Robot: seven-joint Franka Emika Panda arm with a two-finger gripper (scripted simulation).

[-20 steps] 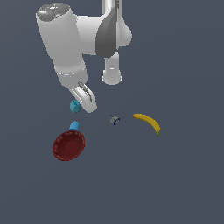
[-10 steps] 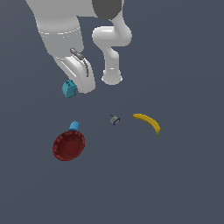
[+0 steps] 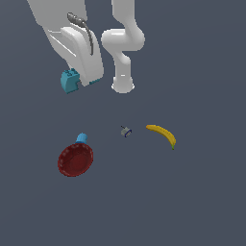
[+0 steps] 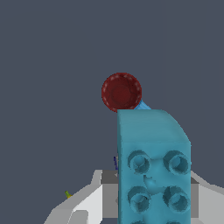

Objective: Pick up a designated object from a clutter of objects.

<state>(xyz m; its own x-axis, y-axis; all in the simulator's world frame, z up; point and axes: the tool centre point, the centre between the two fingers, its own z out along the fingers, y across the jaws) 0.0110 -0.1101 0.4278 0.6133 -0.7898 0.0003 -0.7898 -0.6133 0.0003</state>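
The teal-blue studded toy brick (image 3: 70,80) hangs high above the floor, held at the end of my gripper (image 3: 77,81), which is shut on it. In the wrist view the brick (image 4: 153,166) fills the foreground, studs facing the camera, between the grey fingers (image 4: 83,205). Far below lie the rest of the clutter: the dark red bowl (image 3: 75,160), with the smooth bright-blue stub (image 3: 81,139) touching its rim, the tiny grey-and-blue item (image 3: 126,131), and the yellow banana (image 3: 162,135). The wrist view also catches the bowl (image 4: 121,92) and the stub (image 4: 142,106).
The white arm's base column (image 3: 123,81) stands behind the clutter on the dark grey floor (image 3: 192,202). My large white wrist housing (image 3: 72,38) fills the exterior view's upper left.
My gripper has risen well above the floor and moved toward the exterior view's left, carrying the brick away from the bowl and stub. The other objects have not moved.
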